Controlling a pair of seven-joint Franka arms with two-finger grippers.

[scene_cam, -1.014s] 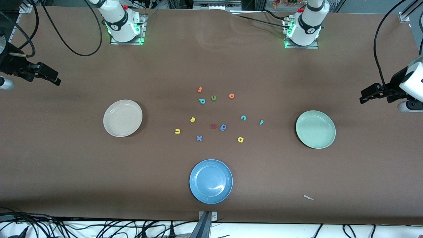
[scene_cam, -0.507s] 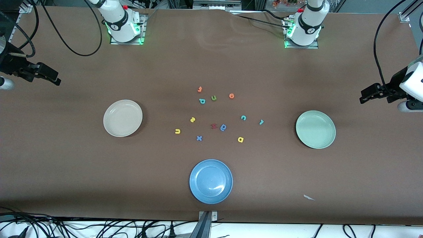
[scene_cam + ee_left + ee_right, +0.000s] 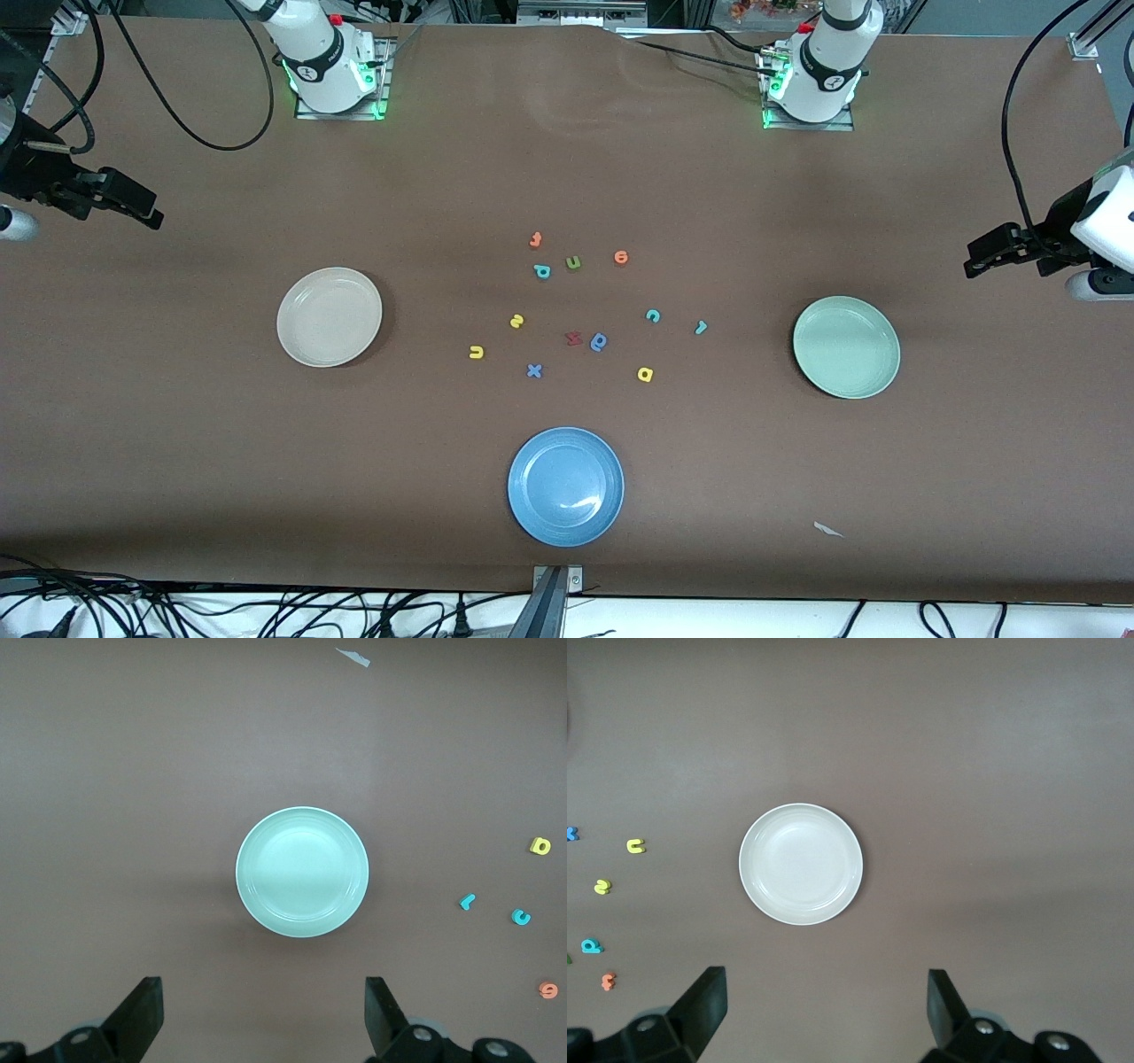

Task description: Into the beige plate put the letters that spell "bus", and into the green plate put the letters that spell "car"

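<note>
Three plates, beige plate [image 3: 329, 316], green plate [image 3: 846, 346] and blue plate [image 3: 565, 486], are ringing twelve loose letters on the surface [image 3: 177, 443], while left tool [image 3: 265, 1024] and right tool [image 3: 826, 1017] are waiting with fingers apart.

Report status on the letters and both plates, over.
Both end effectors open, waiting at table ends. Beige plate and green plate hold nothing; all letters between them. Nothing obstructing.

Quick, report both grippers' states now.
Left gripper: open, holding nothing, up over the table by the green plate.
Right gripper: open, holding nothing, up over the table by the beige plate.
</note>
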